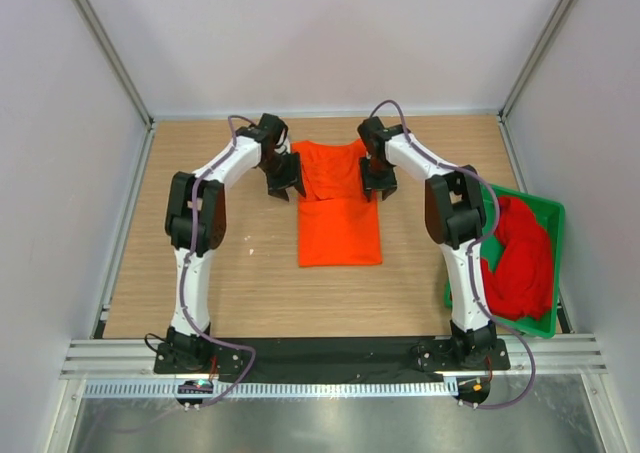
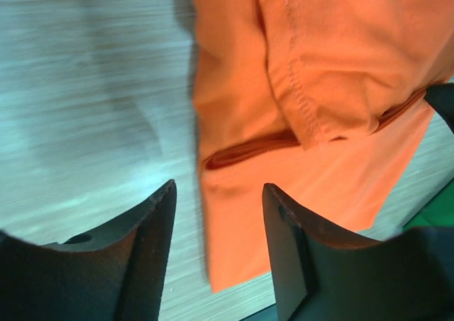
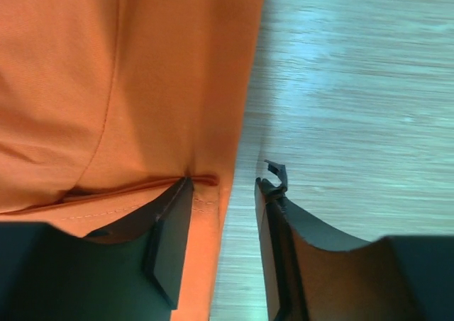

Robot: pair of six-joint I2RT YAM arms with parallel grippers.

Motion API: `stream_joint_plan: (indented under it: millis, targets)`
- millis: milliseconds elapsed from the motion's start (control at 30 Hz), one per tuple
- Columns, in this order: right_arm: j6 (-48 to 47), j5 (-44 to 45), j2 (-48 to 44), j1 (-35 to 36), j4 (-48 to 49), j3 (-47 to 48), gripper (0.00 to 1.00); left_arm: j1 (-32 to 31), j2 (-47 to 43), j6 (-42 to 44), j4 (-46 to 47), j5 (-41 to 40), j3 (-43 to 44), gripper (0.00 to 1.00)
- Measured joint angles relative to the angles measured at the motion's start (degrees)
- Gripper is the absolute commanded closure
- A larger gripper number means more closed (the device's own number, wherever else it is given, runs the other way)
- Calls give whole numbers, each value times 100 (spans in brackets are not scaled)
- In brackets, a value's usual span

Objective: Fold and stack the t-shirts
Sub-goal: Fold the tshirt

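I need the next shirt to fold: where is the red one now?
In the top view, the red shirt lies bunched in the green tray at the table's right edge, just beyond the right arm.

The large plain cotton t-shirt is bright orange all over, without any print, and its stitching is orange too. The other soft t-shirt is deep red and also plain, and the rectangular plastic tray around it is green. The flat wooden table is light brown with a fine straight grain, while the left gripper and the right gripper are black, on two jointed robot arms which are white with black parts.
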Motion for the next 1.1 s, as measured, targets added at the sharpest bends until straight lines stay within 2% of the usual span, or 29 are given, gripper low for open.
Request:
stream_joint_plan:
  millis: [133,233,433,633,833,967,1100]
  targets:
    - [-83,168,-103,-87,-125,-42,49,20,-367,96,-184,-205,-33,45]
    - [-105,179,-470,-146,-122,-472,48,22,-844,118,-197,-236,-317,45]
    - [-74,-214,-1878,-197,28,-1943,46,7,-2249,-22,7,39,-2072,45]
    - [192,-1276,-3401,-190,496,-3630,47,-323,-3152,-608,402,304,-3718,45]
    - [662,-2114,-4004,-197,1145,-5180,50,-654,-3934,-1657,1270,555,-5222,47]
    - [872,-2396,-4142,-225,1419,-5740,50,-680,-4009,-2157,1628,549,-5641,48]
    - [890,-2426,-4411,-234,1582,-5877,50,-693,-4015,-2369,1921,474,-5766,48]
